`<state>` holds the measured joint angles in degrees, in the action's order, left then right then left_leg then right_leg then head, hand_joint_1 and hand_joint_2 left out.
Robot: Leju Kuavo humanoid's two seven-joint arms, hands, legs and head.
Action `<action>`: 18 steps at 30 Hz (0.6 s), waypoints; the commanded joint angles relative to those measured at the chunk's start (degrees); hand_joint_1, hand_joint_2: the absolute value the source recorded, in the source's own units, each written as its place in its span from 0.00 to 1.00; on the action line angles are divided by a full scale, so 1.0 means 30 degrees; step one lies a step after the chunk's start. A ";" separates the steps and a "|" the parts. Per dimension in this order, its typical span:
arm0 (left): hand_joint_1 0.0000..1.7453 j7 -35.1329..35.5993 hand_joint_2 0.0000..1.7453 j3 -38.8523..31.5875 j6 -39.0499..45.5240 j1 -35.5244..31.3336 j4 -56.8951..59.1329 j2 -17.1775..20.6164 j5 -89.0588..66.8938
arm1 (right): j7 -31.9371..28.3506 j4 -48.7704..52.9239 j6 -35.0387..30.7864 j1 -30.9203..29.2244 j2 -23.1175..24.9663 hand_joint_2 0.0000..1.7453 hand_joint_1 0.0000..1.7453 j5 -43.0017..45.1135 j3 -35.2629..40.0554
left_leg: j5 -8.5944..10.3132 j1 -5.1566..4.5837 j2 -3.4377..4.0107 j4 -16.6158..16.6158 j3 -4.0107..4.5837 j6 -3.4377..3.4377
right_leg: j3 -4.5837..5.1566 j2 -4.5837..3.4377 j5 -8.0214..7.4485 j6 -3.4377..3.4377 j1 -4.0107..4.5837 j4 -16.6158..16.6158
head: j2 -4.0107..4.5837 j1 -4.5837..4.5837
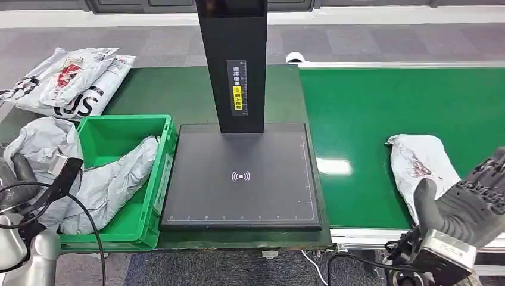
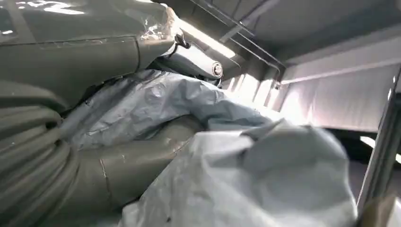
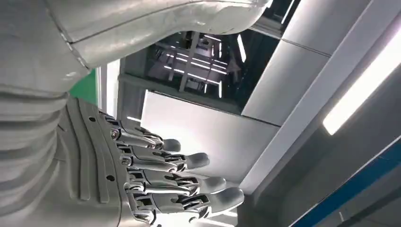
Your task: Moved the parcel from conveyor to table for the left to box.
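Your left hand (image 2: 118, 165) at the head view's lower left is closed and pressed against a crumpled grey bag (image 1: 113, 179) spilling over the green bin (image 1: 149, 196). The parcel (image 1: 424, 167), right of center on the conveyor (image 1: 369, 119), is a white, wrinkly poly mailer; probably light, floppy and slick, so scoop its middle. Your right hand (image 1: 470, 202) hovers beside it, fingers spread.
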<state>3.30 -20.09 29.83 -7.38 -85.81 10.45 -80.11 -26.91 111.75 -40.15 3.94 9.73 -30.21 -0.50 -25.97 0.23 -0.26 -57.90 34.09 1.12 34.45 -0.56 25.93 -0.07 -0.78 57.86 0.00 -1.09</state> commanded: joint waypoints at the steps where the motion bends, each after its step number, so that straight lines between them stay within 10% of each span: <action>1: 0.00 0.0267 1.00 0.0521 -0.2371 -0.0510 0.3405 -0.1202 -0.0795 | 0.0531 -0.0180 0.0050 -0.0726 -0.0754 1.00 0.00 -0.0179 0.0099 | 0.0009 -0.0018 -0.0016 0.0048 -0.0063 -0.0013 | -0.0061 0.0032 0.0004 0.0004 -0.0014 -0.0037 | 0.0000 0.0000; 18: 0.00 -0.2737 1.00 0.6276 -0.3770 -0.4367 0.5170 -0.2184 0.5834 | 0.0285 -0.1889 0.0050 -0.1618 -0.0893 1.00 0.00 0.0472 0.0463 | 0.0041 0.0023 -0.0145 0.0033 -0.0051 -0.0015 | -0.0103 0.0172 -0.0007 0.0003 0.0026 -0.0069 | 0.0007 0.0000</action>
<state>-1.42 -13.29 19.78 -12.14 -77.55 7.50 -71.17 -25.31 111.67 -40.13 1.87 9.22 -30.27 -0.46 -25.96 0.23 -0.26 -57.92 34.03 1.12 34.44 -0.55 25.90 -0.08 -0.79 57.86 0.02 -1.09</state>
